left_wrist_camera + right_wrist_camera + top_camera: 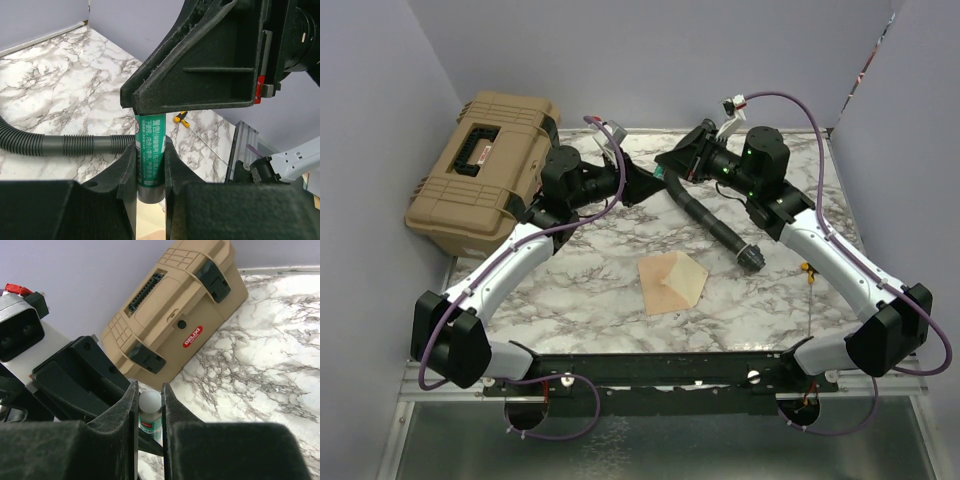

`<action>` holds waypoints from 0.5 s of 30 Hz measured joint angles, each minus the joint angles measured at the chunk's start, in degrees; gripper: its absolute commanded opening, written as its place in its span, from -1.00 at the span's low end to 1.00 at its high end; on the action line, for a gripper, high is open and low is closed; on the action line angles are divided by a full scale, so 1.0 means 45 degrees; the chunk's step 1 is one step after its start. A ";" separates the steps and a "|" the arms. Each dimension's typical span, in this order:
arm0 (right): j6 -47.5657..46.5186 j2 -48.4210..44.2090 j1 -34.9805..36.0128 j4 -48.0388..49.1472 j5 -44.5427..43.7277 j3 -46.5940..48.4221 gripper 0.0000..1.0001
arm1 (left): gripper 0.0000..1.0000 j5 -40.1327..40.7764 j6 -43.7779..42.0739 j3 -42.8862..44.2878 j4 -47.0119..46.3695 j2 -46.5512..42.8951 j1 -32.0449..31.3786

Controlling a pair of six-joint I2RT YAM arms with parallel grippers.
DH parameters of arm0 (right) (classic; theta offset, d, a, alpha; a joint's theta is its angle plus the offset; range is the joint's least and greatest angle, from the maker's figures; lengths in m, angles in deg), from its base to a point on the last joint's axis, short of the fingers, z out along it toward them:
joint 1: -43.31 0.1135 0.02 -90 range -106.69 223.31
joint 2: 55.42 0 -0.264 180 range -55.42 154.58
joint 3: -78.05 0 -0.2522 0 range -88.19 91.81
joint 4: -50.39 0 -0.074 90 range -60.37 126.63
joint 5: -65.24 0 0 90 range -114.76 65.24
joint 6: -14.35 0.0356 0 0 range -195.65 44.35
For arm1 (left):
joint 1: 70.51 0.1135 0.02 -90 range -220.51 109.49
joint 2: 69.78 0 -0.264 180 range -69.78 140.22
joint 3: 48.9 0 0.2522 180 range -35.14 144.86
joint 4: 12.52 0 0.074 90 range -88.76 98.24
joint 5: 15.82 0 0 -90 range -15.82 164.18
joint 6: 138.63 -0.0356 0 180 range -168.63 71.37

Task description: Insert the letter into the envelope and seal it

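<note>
The envelope (672,282) lies in the middle of the table, kraft-brown with a paler cream part on its right side. I see no separate letter; it is hidden or out of view. Both grippers meet above the back of the table, far from the envelope. My left gripper (150,170) is shut on the grey lower end of a green glue tube (150,145). My right gripper (149,407) is shut on the tube's white cap (149,401). In the top view the tube (662,177) shows only as a teal sliver between the left gripper (653,182) and the right gripper (672,166).
A tan hard case (485,170) stands at the back left, also in the right wrist view (185,315). A black corrugated hose (715,222) lies right of centre. A small yellow-handled screwdriver (807,270) lies near the right arm. Walls enclose the table.
</note>
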 measured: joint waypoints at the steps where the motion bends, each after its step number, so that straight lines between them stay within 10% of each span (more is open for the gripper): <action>1: 0.0000 0.0000 -0.0010 0.0000 0.0049 0.0000 -0.75 | -1.00 -0.0010 0.0053 -0.0015 -0.0015 -0.0015 0.0000; 8: -0.0146 0.0000 -0.0044 0.0170 0.0491 0.0000 -0.79 | 0.10 -0.0024 0.0525 -0.0034 -0.0058 -0.0097 0.0068; 15: -0.0816 0.0092 -0.0029 -0.0107 0.1360 0.0005 -0.79 | 0.09 -0.0180 0.0981 0.0049 0.0209 -0.0102 0.0563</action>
